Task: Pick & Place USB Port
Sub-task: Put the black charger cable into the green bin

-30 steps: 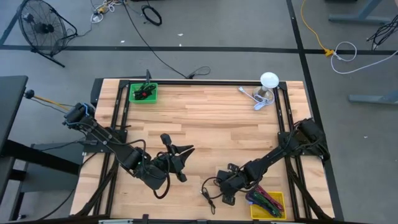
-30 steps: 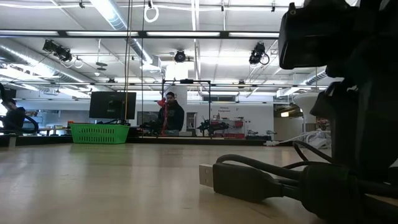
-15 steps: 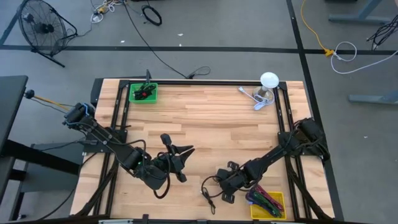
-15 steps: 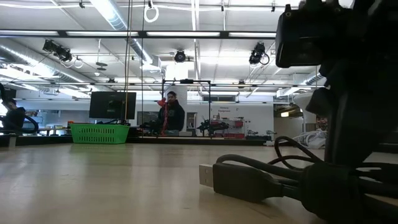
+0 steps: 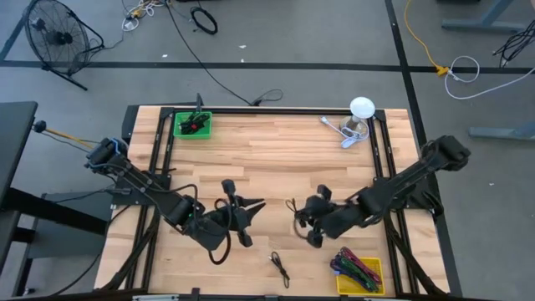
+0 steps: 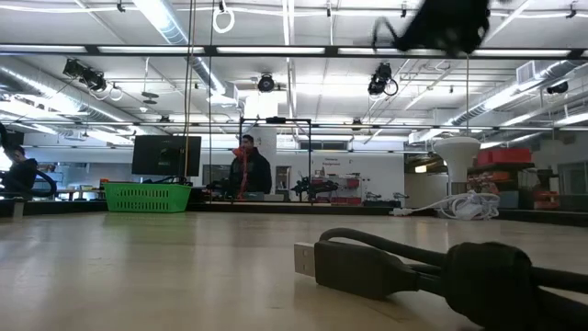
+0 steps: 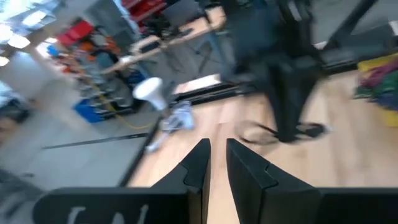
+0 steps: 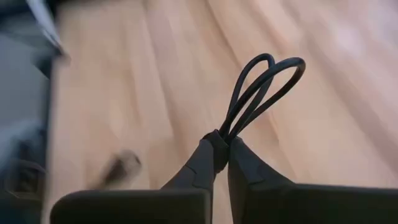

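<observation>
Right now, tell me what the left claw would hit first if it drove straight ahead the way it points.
Probably the right claw and the looped black cable it holds. The left claw points across the table at it, with bare wood between them. Their relative heights are unclear.

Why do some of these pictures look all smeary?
Left wrist view: the room, the white lamp and the other arm are streaked. Right wrist view: the table is soft, while the black cable loop looks sharp. Low view: the near cable is slightly fuzzy.
</observation>
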